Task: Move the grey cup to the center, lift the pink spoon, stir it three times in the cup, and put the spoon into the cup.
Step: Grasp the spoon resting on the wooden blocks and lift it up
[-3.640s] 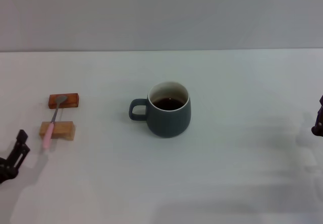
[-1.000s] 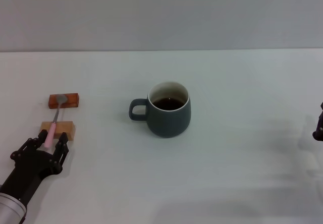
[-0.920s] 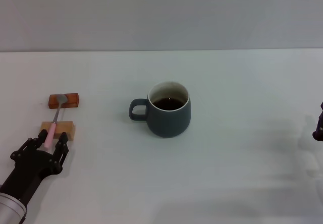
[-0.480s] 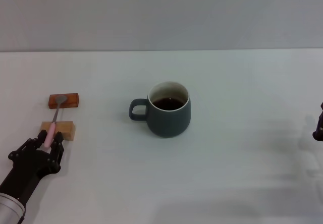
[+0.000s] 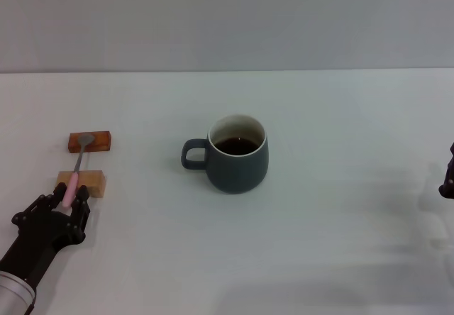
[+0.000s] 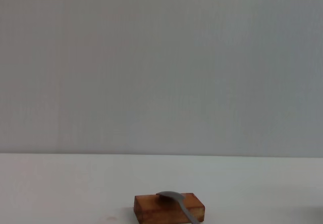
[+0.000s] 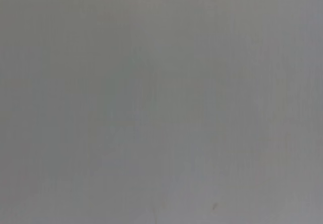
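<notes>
The grey cup (image 5: 238,157) stands in the middle of the table, handle toward my left, with dark liquid inside. The pink spoon (image 5: 71,184) lies across two wooden blocks at the left, its metal bowl on the far block. My left gripper (image 5: 68,197) is at the near end of the pink handle, its fingers (image 5: 83,194) closed in on both sides of it. The spoon still rests on the blocks. The left wrist view shows the spoon's metal bowl (image 6: 172,198). My right gripper (image 5: 447,179) is parked at the right edge, mostly cut off.
A reddish-brown block (image 5: 90,142) holds the spoon's bowl; it also shows in the left wrist view (image 6: 151,208). A tan block (image 5: 89,182) holds the handle. The white table (image 5: 340,208) ends at a grey wall behind. The right wrist view shows only plain grey.
My left arm came in from the left edge to the spoon's handle. Over the last second its fingers narrowed around the handle. Cup and right arm have not moved.
</notes>
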`<state>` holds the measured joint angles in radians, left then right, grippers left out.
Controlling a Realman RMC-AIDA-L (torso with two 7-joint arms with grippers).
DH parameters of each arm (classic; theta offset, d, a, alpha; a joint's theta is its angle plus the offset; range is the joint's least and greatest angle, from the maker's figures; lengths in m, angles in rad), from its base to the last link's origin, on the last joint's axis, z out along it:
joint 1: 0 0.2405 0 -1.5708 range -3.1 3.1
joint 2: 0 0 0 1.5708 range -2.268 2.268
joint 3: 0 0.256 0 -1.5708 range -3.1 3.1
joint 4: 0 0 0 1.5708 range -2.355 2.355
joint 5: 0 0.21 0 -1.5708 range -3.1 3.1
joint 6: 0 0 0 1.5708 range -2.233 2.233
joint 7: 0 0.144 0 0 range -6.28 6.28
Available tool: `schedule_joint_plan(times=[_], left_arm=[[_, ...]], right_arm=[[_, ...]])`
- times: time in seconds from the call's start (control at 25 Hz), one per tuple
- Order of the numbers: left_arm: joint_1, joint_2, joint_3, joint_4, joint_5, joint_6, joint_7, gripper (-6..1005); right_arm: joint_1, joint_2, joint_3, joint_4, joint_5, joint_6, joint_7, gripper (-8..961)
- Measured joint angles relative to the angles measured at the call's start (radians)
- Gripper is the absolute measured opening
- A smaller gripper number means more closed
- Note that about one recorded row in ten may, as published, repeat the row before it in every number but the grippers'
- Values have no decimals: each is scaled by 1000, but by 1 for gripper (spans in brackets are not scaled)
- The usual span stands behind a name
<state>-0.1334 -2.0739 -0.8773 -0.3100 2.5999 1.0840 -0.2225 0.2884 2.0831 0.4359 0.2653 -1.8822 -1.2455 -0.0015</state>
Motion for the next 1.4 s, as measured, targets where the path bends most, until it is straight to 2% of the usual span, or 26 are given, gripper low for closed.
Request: schedule_joint_plan(times=[0.4, 0.76, 1.4], left_arm=[[0, 0, 0, 0, 0, -2, 0, 344], [2, 0, -5, 5, 1, -3, 1, 196], [8, 5, 29, -25, 8, 70, 13, 139]], right_arm=[[0, 0, 0, 0, 0, 0, 0, 0], [0, 0, 0, 0, -3, 0, 0, -1], [-3, 0, 0, 1, -6, 0, 0, -1]])
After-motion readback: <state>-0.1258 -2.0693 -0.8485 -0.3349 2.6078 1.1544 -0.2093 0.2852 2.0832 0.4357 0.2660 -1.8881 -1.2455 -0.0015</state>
